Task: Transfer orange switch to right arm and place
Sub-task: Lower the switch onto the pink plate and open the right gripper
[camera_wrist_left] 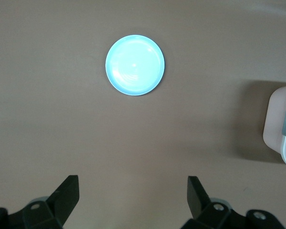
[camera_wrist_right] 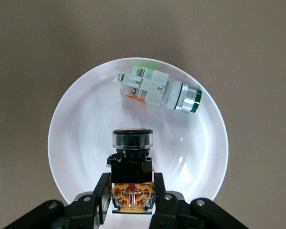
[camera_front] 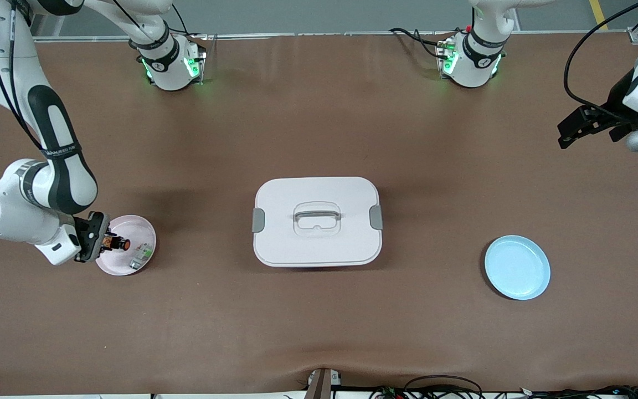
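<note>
My right gripper (camera_front: 109, 243) (camera_wrist_right: 132, 188) is shut on the orange switch (camera_front: 118, 243) (camera_wrist_right: 132, 167), its fingers clamping the black and orange body. The switch is over the pink plate (camera_front: 130, 224) (camera_wrist_right: 86, 133) at the right arm's end of the table. Whether it touches the plate I cannot tell. A small white-and-green part (camera_front: 142, 256) (camera_wrist_right: 155, 90) lies in the same plate, apart from the switch. My left gripper (camera_front: 562, 134) (camera_wrist_left: 133, 183) hangs open and holds nothing, high over bare table at the left arm's end.
A white box with a handled lid (camera_front: 317, 221) (camera_wrist_left: 283, 129) stands mid-table. A light blue plate (camera_front: 517, 267) (camera_wrist_left: 135, 65) with nothing in it lies toward the left arm's end, nearer the front camera. Cables run along the table's edges.
</note>
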Motion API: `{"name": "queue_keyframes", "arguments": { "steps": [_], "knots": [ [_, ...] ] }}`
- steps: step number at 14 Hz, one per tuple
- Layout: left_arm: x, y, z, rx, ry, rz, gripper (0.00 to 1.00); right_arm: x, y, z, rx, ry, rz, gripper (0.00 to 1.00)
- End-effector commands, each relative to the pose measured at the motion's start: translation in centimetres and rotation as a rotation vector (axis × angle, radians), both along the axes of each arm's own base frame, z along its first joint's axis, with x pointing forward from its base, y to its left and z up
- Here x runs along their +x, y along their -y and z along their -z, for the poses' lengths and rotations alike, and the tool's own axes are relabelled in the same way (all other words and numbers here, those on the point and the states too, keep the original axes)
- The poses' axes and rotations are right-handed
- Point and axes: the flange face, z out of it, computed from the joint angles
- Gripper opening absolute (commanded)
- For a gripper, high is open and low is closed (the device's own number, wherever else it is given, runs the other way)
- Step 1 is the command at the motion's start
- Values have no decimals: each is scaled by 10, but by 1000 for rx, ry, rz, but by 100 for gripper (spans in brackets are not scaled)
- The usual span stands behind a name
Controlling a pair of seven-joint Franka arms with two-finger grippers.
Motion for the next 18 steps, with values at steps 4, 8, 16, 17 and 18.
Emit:
{"name": "queue_keyframes", "arguments": {
  "steps": [4,8,16,17,18],
  "knots": [
    [-12,11,-14,-13,-48,82,100,-1,9,12,21,-8,-1,10],
    [-20,9,-18,-29,-69,101,100,-3,8,18,26,-13,5,15],
    [-19,-6,-23,-30,-49,185,100,-2,6,22,35,-6,16,74],
    [-19,-6,-23,-30,-50,185,100,-2,6,22,35,-4,17,95],
    [-20,-6,-22,-30,-53,185,100,-1,6,20,37,2,21,100]
  ]
}}
